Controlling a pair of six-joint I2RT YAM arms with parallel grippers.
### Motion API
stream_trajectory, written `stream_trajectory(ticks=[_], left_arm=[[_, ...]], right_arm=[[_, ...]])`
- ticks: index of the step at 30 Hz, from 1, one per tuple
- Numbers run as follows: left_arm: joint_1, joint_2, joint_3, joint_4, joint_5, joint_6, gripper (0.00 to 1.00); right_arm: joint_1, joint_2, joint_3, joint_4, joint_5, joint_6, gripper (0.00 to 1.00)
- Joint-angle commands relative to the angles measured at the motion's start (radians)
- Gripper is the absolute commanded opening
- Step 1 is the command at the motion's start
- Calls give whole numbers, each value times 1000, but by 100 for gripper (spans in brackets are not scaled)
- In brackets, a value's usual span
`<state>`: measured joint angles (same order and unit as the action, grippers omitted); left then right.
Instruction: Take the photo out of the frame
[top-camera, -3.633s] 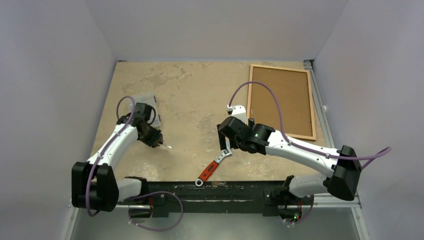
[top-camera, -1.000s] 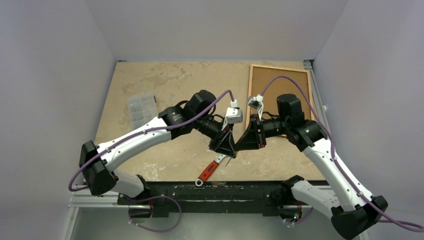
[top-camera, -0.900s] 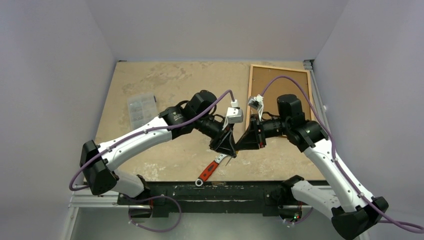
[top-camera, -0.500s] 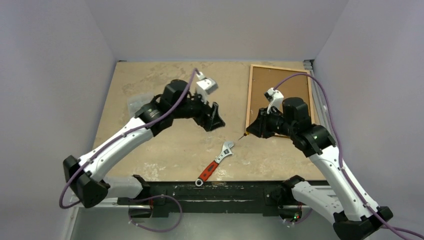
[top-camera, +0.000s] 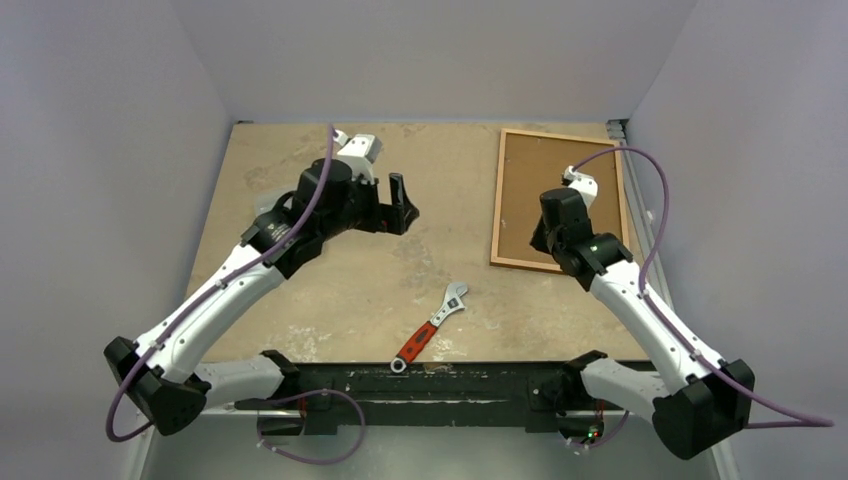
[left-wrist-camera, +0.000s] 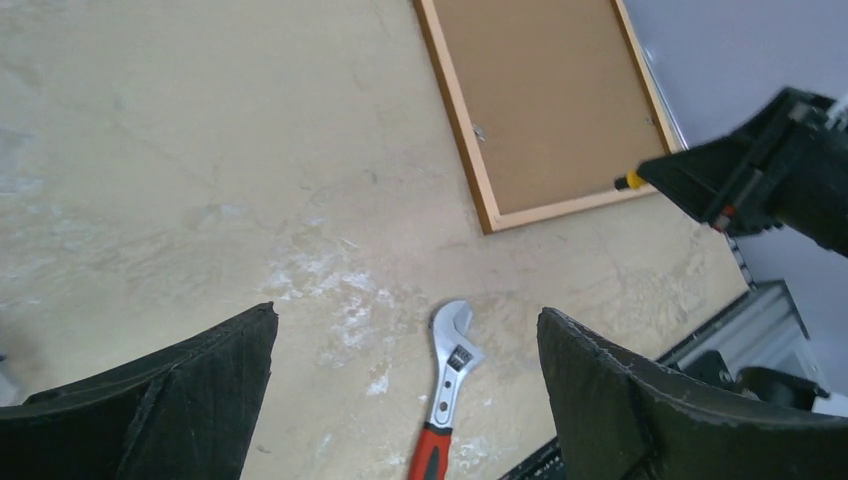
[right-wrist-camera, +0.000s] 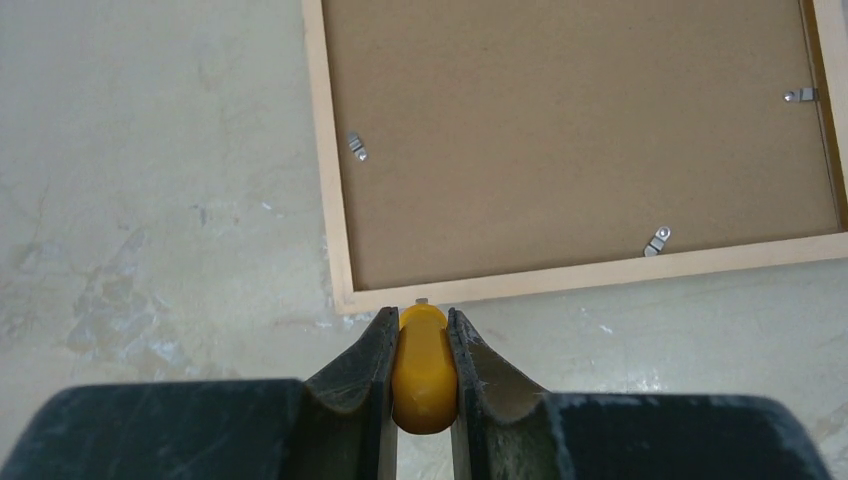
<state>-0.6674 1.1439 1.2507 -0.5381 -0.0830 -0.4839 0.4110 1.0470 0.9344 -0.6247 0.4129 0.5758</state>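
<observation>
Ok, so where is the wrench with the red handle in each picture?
Top external: the wrench lies low in the middle, just above the black rail.
Left wrist: the wrench is at the bottom middle, its red handle cut off by the edge.
Right wrist: not in it.
Shared landmark: the frame, upper right in the top view, top right in the left wrist view, top in the right wrist view.

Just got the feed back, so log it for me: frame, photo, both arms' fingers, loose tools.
frame: face down, backing board up, metal clips on it
photo: not visible
left fingers: open, empty, above the table
right fingers: shut on yellow-handled tool, pointing at frame's edge
adjustable wrench: loose on table, between the arms
</observation>
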Motion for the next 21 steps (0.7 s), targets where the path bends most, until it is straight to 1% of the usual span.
stream_trajectory(ticks=[1, 3, 7, 8, 10, 14, 16, 19, 21], left_arm=[[4, 80, -11, 59, 288, -6, 96], [5, 134, -17, 79, 388, -11, 96], [4, 247, 1, 122, 616, -18, 92], [5, 268, -2, 139, 653, -22, 92], [2, 304, -9, 162, 678, -32, 91], [-34, 397, 9, 200, 625, -71, 84], [-84, 459, 41, 187, 532, -94, 83], [-152, 540, 89, 183, 375, -138, 81], [-178, 615, 138, 198, 330, -159, 77]], right_arm=[[-25, 45, -31, 198, 18, 7, 0], [-30, 75, -39, 245, -22, -34, 0], [-34, 96, -23, 244, -60, -68, 0], [-34, 88, -33, 244, -56, -74, 0], [-34, 71, -56, 245, -36, -80, 0], [-34, 43, -68, 201, -45, -72, 0], [-34, 25, -76, 192, -57, -67, 0], [-34, -12, -74, 140, -16, -26, 0], [-34, -56, -84, 123, 5, -2, 0]])
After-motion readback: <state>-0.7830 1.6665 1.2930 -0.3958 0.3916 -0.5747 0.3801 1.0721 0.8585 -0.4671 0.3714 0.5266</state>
